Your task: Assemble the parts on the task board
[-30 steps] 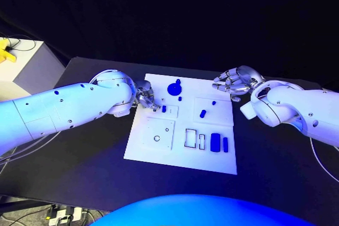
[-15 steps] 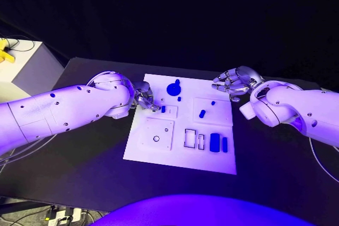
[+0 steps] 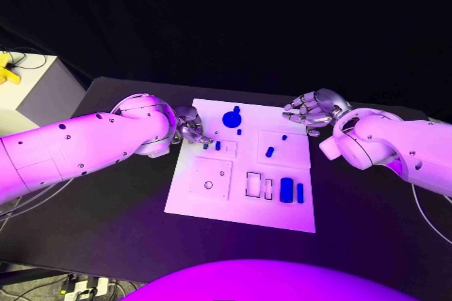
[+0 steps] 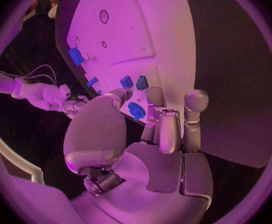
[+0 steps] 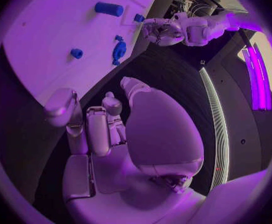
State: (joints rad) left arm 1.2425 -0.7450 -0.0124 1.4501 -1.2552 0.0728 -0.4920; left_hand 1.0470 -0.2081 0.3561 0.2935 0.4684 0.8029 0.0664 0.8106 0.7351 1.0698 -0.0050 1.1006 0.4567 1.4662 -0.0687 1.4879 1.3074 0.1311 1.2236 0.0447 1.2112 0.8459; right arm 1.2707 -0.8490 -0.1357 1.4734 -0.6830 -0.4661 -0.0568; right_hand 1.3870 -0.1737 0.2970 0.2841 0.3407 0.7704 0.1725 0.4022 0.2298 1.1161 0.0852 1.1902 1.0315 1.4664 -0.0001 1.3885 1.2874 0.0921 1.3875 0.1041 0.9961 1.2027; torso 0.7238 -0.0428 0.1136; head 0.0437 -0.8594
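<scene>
The white task board (image 3: 240,206) lies mid-table. My left hand (image 3: 191,130) is at the board's left edge and holds nothing, with a small blue part (image 4: 136,110) just beyond its fingertips, next to another small blue part (image 3: 217,145) on the board. My right hand (image 3: 313,108) hovers at the board's far right corner, fingers curled in with nothing in them (image 5: 95,124). On the board lie a round blue part (image 3: 232,118), small pieces (image 3: 270,151) (image 3: 285,137), and two blue blocks (image 3: 286,189) (image 3: 300,192) beside a rectangular slot (image 3: 254,184).
A white box (image 3: 38,85) with a yellow object (image 3: 8,66) stands off the table's far left corner. Bare black table (image 3: 113,216) surrounds the board on the left, right and near sides.
The left arm has shifted slightly, with its hand staying at the board's left edge. The right hand and the parts on the board have not moved.
</scene>
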